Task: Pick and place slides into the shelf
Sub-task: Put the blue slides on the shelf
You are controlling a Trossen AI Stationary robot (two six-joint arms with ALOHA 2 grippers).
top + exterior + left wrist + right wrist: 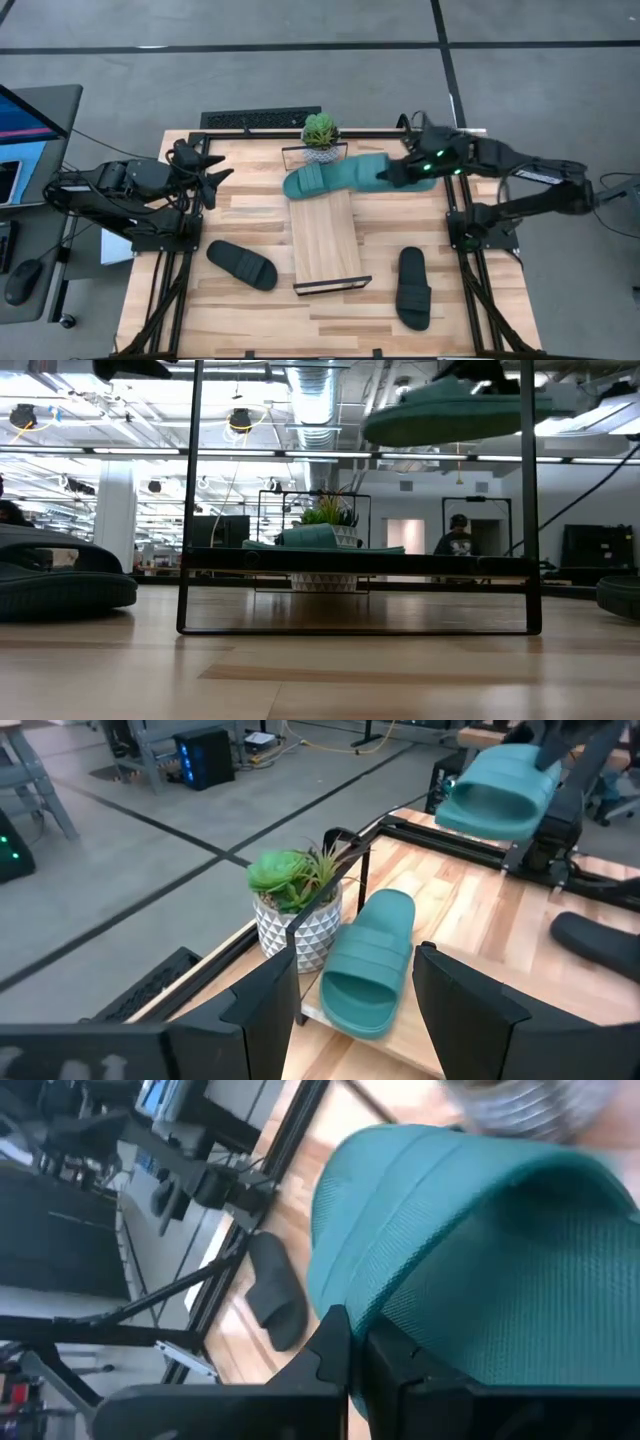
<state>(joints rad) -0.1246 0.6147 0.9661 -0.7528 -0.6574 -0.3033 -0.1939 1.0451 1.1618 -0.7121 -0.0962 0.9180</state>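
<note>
Even, bright light falls on my worktop from above, and shadows under the things on it are short and soft. Looking level across it, ceiling strip lights glare white and the near wood blurs. Past my right fingers the teal slide fills the view, and something pale beyond it, perhaps the planter, is smeared out of focus.

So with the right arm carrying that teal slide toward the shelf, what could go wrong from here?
The right gripper pinches only the raised teal slide at its edge, so it might slip or swing. Another teal slide already lies at the shelf's far end beside the potted plant; a close drop could knock either one.
</note>
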